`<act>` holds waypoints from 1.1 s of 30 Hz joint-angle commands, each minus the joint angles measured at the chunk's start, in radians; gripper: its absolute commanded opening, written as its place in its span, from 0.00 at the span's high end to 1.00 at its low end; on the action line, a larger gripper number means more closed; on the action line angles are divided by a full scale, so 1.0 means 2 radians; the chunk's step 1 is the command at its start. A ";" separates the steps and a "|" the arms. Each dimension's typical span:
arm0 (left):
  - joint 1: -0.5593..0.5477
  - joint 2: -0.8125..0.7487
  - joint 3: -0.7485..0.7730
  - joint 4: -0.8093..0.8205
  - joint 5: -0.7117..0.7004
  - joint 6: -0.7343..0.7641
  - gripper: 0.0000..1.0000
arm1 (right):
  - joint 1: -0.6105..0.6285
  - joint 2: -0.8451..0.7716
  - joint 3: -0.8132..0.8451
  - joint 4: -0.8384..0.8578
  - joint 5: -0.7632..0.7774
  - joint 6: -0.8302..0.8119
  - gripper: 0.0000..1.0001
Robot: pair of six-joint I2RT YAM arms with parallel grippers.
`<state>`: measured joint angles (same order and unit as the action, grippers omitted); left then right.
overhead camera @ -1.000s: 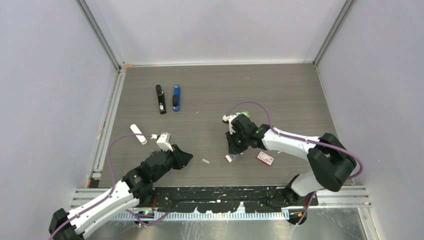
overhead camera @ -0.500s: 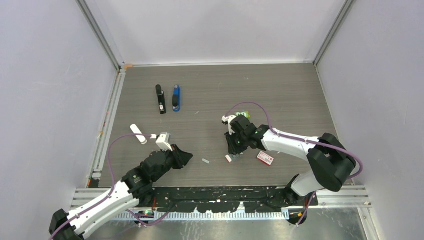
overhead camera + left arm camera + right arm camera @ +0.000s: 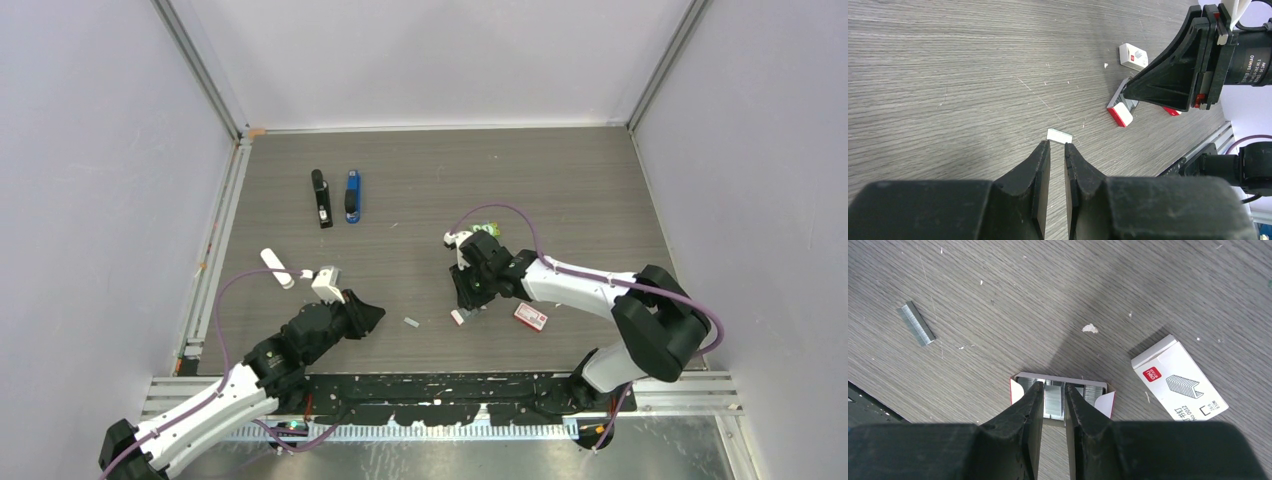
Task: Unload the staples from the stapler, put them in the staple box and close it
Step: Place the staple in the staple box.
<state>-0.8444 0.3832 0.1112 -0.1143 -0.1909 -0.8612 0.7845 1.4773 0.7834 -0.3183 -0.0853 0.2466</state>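
Note:
My right gripper (image 3: 1052, 386) reaches into a small open red-and-white box (image 3: 1104, 402), its jaws part open around a silvery strip of staples (image 3: 1053, 399) among the others in the box. In the top view it (image 3: 463, 306) stands over that box (image 3: 457, 317). A loose strip of staples (image 3: 410, 322) lies on the table just ahead of my left gripper (image 3: 1057, 145), which is shut to a narrow slit and holds nothing. The black stapler (image 3: 320, 198) and the blue stapler (image 3: 352, 196) lie side by side far back on the left.
A closed red-and-white staple box (image 3: 531, 317) lies right of the open one. A green packet (image 3: 487, 229) sits behind the right arm. A white oblong object (image 3: 277, 268) lies near the left wall. The black rail (image 3: 440, 385) borders the near edge.
The right gripper has opened very slightly over the open box. The left arm and the things on the table have not moved.

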 commanded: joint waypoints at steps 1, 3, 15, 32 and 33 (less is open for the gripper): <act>-0.002 -0.006 -0.001 0.005 -0.012 -0.003 0.81 | 0.004 0.002 0.005 0.013 0.010 0.006 0.73; -0.003 -0.005 -0.002 0.005 -0.011 -0.003 0.81 | 0.004 0.002 0.005 0.013 0.009 0.006 0.73; -0.002 -0.012 -0.002 0.000 -0.013 -0.002 0.81 | 0.007 -0.003 0.006 0.011 0.002 0.000 0.77; -0.002 -0.016 -0.001 0.004 -0.013 0.001 0.81 | 0.006 -0.022 0.040 -0.004 0.008 -0.064 0.78; -0.002 -0.015 -0.001 0.005 -0.013 0.001 0.81 | 0.007 -0.015 0.044 -0.006 0.010 -0.066 0.79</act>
<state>-0.8444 0.3595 0.1112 -0.1253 -0.1917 -0.8608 0.7929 1.4296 0.8108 -0.3321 -0.0818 0.1684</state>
